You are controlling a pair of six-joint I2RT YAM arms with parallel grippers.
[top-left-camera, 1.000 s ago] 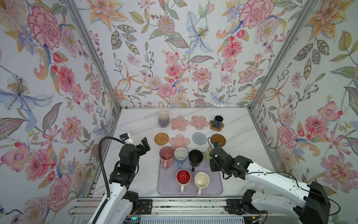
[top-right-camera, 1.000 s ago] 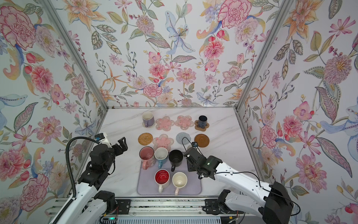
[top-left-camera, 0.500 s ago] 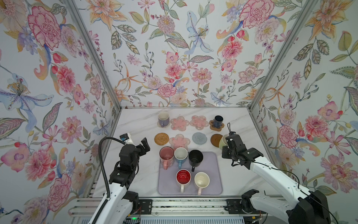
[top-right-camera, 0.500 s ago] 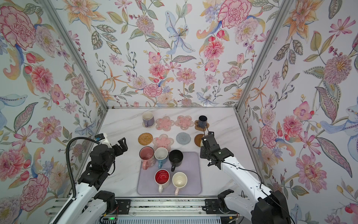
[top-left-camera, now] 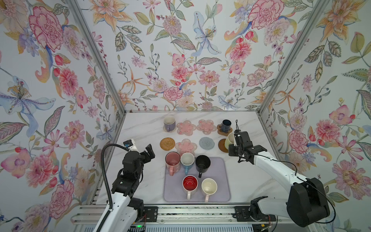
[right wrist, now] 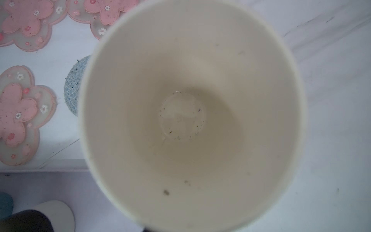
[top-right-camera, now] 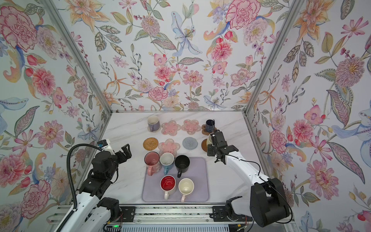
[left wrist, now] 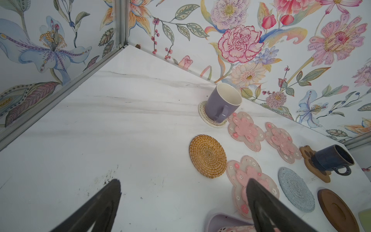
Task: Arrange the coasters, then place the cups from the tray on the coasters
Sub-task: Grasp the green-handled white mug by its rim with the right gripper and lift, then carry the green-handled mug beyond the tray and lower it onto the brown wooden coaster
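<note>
Flowered wallpaper closes in three sides of a white marble counter (top-left-camera: pixel 152 186). Nearest its front edge lies the pale lavender tray (top-left-camera: pixel 224 180), which carries five mugs. The white mug with red inside (top-left-camera: pixel 190 183) and the cream mug (top-left-camera: pixel 209 186) stand in the tray's near row. The pink mug (top-left-camera: pixel 172 159), blue mug (top-left-camera: pixel 187 159) and black mug (top-left-camera: pixel 202 162) stand along its far side.

Toward the counter's left edge, the left gripper (top-left-camera: pixel 150 153) hangs over bare marble with its jaws spread wide and nothing between them.

Just beyond the tray, a row of coasters runs left to right: the rattan coaster (top-left-camera: pixel 167 143), a pink flower coaster (top-left-camera: pixel 186 146) and the grey knitted coaster (top-left-camera: pixel 206 143). At the right end of that row the right gripper (top-left-camera: pixel 234 138) is clamped on the light green mug (top-left-camera: pixel 228 140) and holds it upright over the brown wooden disc (top-left-camera: pixel 221 145). I cannot tell whether the mug's base touches the disc.

Along the back edge, the lavender mug (top-left-camera: pixel 169 123) sits on the clear beaded coaster (left wrist: pixel 208 123). Next come two more pink flower coasters (top-left-camera: pixel 186 128) (top-left-camera: pixel 206 126). Last is the navy mug (top-left-camera: pixel 226 125), on the brown paw coaster (top-left-camera: pixel 220 130).
</note>
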